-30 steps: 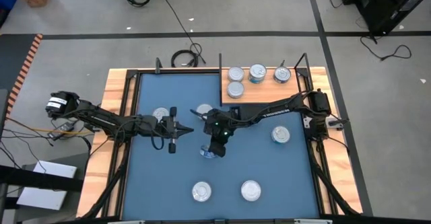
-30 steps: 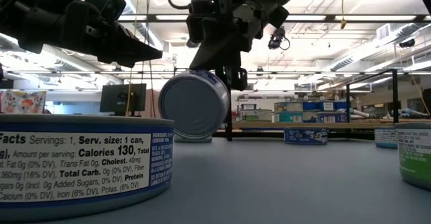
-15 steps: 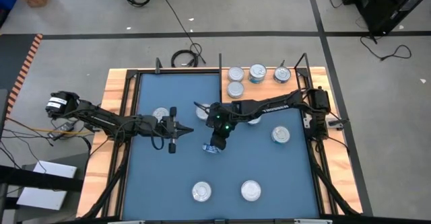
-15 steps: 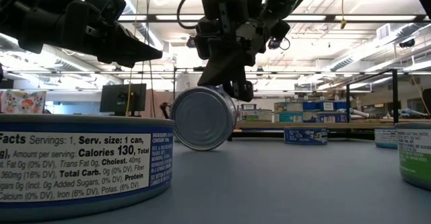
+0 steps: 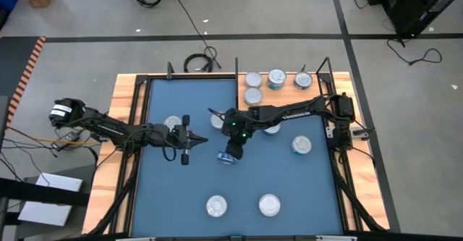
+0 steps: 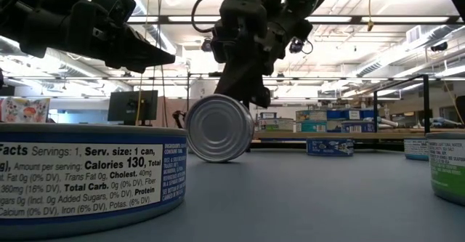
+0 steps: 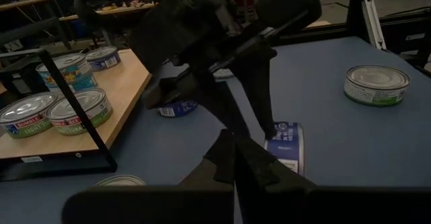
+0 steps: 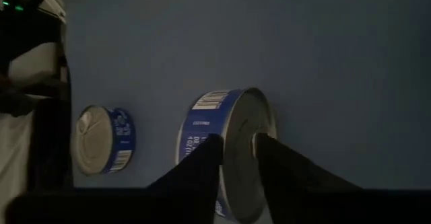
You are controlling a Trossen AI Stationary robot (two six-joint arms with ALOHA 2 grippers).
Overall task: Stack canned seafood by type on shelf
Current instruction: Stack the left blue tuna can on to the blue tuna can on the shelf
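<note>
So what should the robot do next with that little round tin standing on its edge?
Probably lift the right gripper clear. The blue-labelled silver tin stands on its rim on the blue mat, and the fingers straddle its edge slightly parted, so it looks just released.

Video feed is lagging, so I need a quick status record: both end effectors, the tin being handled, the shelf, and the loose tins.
left end effector: shut, empty, hovering over the blue mat left of centre
right end effector: mid-mat, directly above the tin on edge
tin on edge: rests on the mat, flat round face towards the low camera
shelf: five tins, two of them stacked
loose tins: at least four others lying flat on the mat
</note>
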